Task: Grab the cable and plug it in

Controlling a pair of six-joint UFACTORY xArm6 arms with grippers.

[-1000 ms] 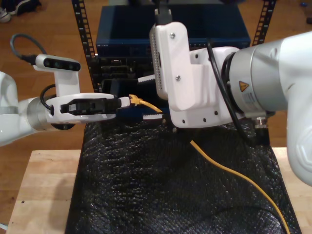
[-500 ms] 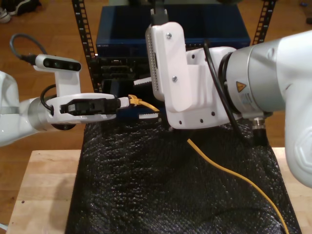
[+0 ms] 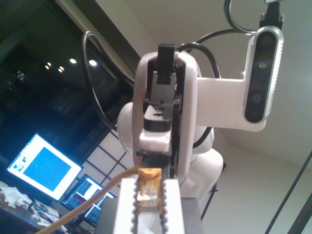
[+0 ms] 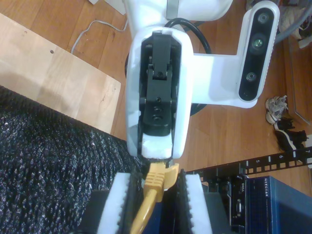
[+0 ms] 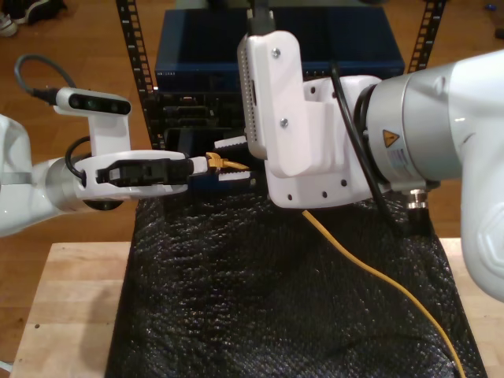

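The yellow-orange cable (image 5: pixel 370 272) runs across the black mat from the exterior view's lower right and passes under the big white arm. Its clear plug (image 3: pixel 148 195) sits tight between the toothed fingers of my first gripper (image 3: pixel 149 200), which is shut on it. In the exterior view that first gripper (image 5: pixel 203 164) reaches in from the left. My second gripper (image 5: pixel 231 161) faces it from the exterior view's right. The cable's yellow boot (image 4: pixel 160 176) lies between its two fingers (image 4: pixel 119 200). Those jaws stand a little wider than the boot, so my second gripper (image 4: pixel 156 195) is open.
A black textured mat (image 5: pixel 236 299) covers a wooden table (image 5: pixel 71 307). Behind it stands a rack with a blue network switch (image 5: pixel 315 51) and dark port panels (image 5: pixel 185 110). The second arm's bulky white body (image 5: pixel 441 134) takes up the exterior view's right.
My second gripper's fingers have drawn much closer together around the cable beside the plug, and it has shifted slightly. My first gripper has held still with the plug.
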